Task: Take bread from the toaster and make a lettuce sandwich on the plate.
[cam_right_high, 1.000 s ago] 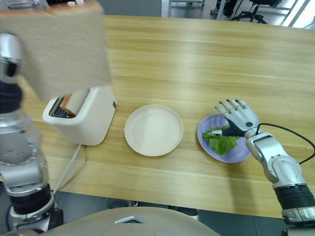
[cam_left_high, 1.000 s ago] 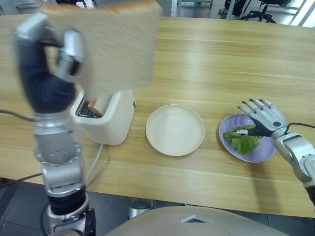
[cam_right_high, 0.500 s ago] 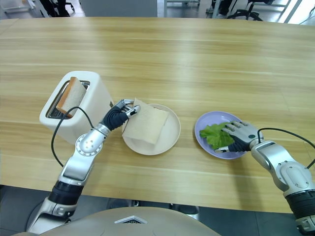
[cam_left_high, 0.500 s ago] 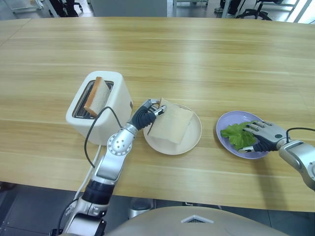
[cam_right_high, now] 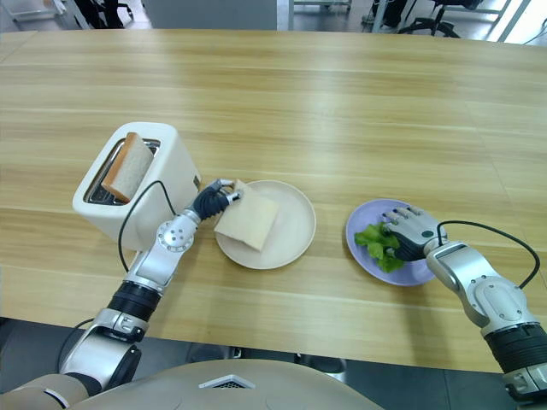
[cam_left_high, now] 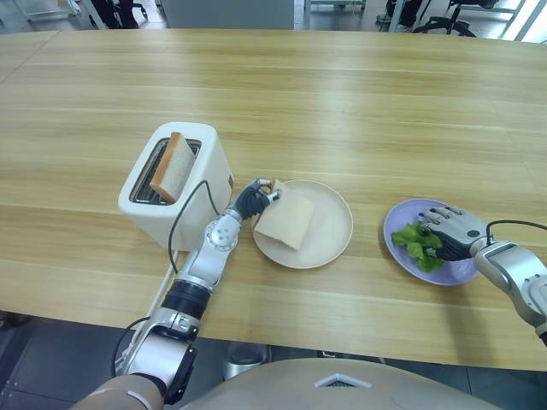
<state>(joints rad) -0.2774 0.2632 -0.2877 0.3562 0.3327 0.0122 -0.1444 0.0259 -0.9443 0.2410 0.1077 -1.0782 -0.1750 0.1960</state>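
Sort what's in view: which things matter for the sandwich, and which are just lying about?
Job: toaster; second slice standing in it; bread slice in left hand; cream plate; lettuce under right hand; purple plate.
Lying about: office chairs behind the table.

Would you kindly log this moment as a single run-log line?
left hand: grips slice resting on plate | right hand: open over lettuce in dish | toaster: second slice inside
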